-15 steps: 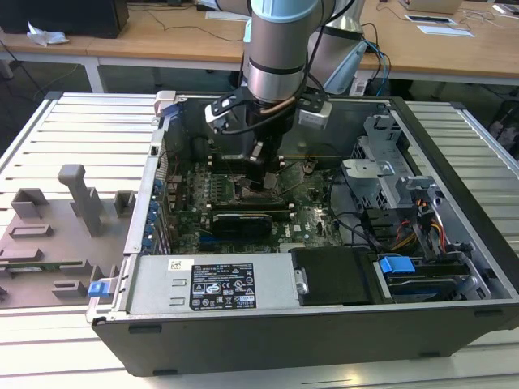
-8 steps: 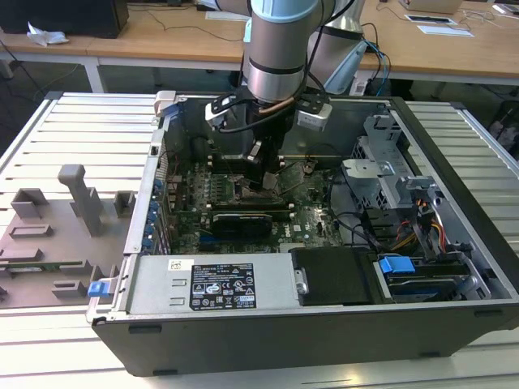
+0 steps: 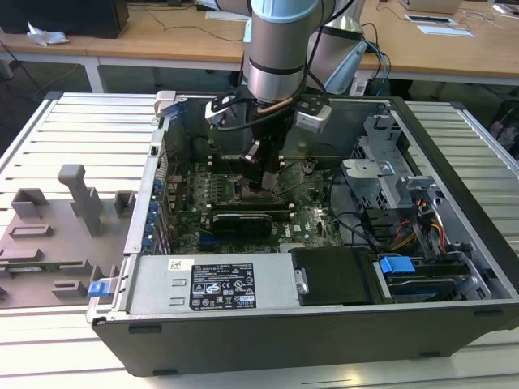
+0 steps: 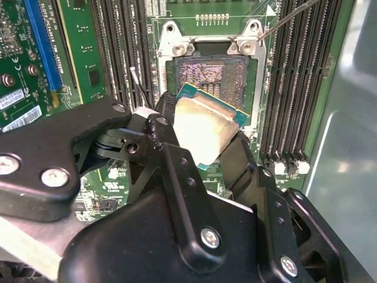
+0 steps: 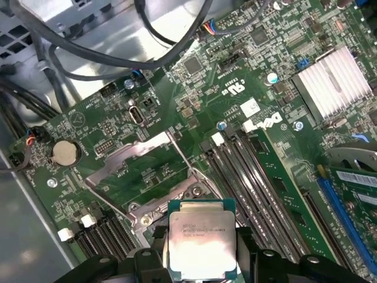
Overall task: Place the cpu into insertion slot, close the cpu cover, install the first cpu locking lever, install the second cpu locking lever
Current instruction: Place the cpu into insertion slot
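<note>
My gripper (image 3: pixel 265 174) reaches down into the open computer case (image 3: pixel 454 235) over the motherboard. It is shut on the cpu (image 4: pixel 203 132), a flat square chip with a dull silver top and green edge, pinched between two black fingers (image 4: pixel 166 141). In the second wrist view the chip hangs tilted just above the insertion slot (image 4: pixel 212 73), whose pin field lies bare inside a silvery rim. In the first wrist view the cpu (image 5: pixel 202 239) sits between the fingers, and the cpu cover (image 5: pixel 132 162) stands swung open beyond it. A thin wire locking lever (image 5: pixel 179 154) is raised beside the cover.
Long black memory slots (image 4: pixel 294 88) flank the socket on both sides. A finned heat sink (image 5: pixel 330 76), a coin battery (image 5: pixel 65 152) and grey cables (image 5: pixel 88 53) lie nearby. The power supply (image 3: pixel 215 284) and drive cage (image 3: pixel 389 174) stand inside the case. Grey fixtures (image 3: pixel 57 227) sit at the exterior view's left.
</note>
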